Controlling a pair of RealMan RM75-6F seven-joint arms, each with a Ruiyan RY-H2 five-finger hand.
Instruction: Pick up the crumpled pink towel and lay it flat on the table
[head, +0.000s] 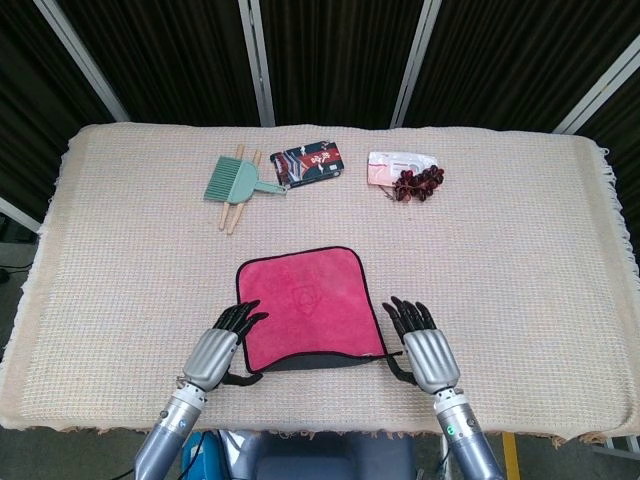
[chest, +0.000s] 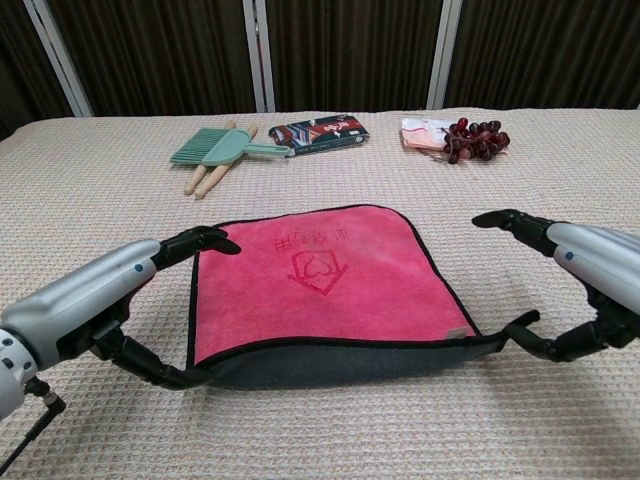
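Beige woven tablecloth (head: 520, 250), dark curtains (head: 330, 50)

Left hand (head: 212, 354), right hand (head: 427, 352): silver shells, black fingers

I can't tell whether the left hand (chest: 110, 305) or right hand (chest: 585, 285) actually pinch the towel (chest: 325, 290); contact sits under its near hem. Both forearms run off the frame edges in the chest view. Print on the packet (head: 311, 163) is too small to read.
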